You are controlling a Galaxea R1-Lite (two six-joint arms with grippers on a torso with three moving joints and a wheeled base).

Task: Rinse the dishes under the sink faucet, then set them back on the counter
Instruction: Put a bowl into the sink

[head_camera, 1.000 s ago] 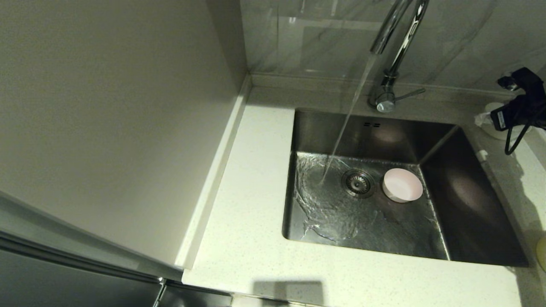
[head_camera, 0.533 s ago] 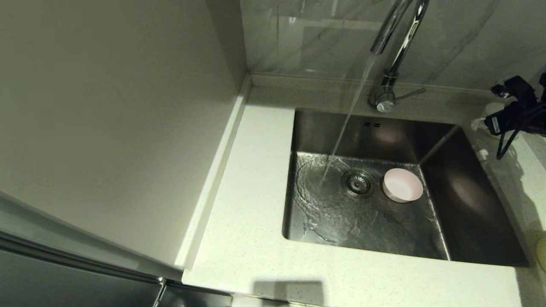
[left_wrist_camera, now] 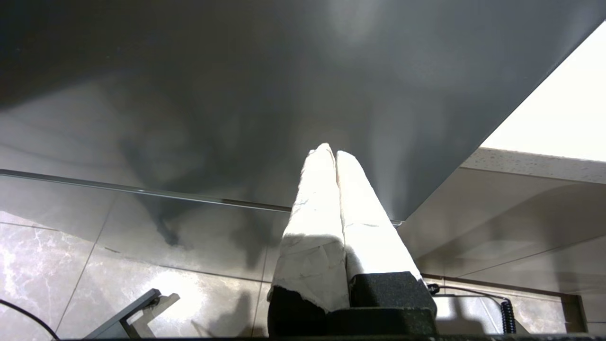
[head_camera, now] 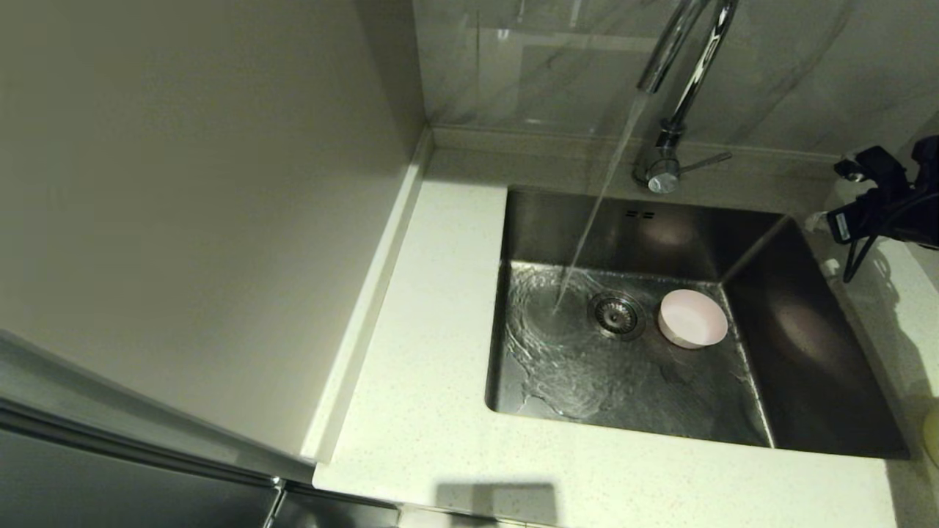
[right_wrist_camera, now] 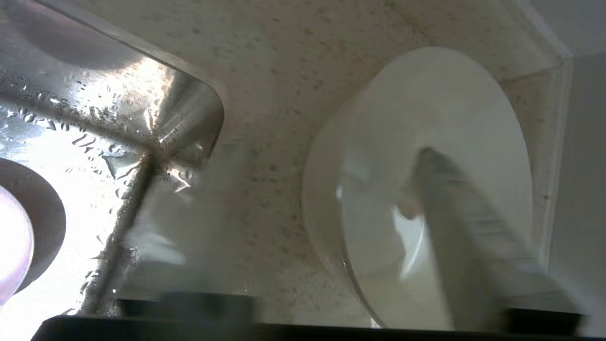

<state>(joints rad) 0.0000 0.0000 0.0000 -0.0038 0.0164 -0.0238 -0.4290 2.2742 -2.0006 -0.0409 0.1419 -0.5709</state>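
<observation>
The faucet [head_camera: 678, 73] pours a stream of water into the steel sink [head_camera: 807, 352]. A pale pink bowl [head_camera: 692, 318] sits upright on the sink floor beside the drain strainer [head_camera: 615, 314]. My right gripper [head_camera: 843, 213] hangs over the counter's back right corner, and its body hides the white bowl in the head view. The right wrist view shows the white bowl [right_wrist_camera: 426, 118] on the counter; my right gripper [right_wrist_camera: 326, 151] is open, with one finger inside the bowl and the other outside its wall. A pale yellow bowl [head_camera: 933, 433] peeks in at the right edge. My left gripper [left_wrist_camera: 331, 151] is parked and shut, low by the cabinet front.
The off-white counter [head_camera: 440, 330] runs along the sink's left and front sides. A tall pale panel [head_camera: 183, 220] rises on the left. The faucet's lever [head_camera: 708, 159] points right, toward my right arm. Grey wall panels stand behind the sink.
My right gripper has dropped lower and shifted slightly left over the white bowl. The pink bowl has stayed put, and the water keeps running.
</observation>
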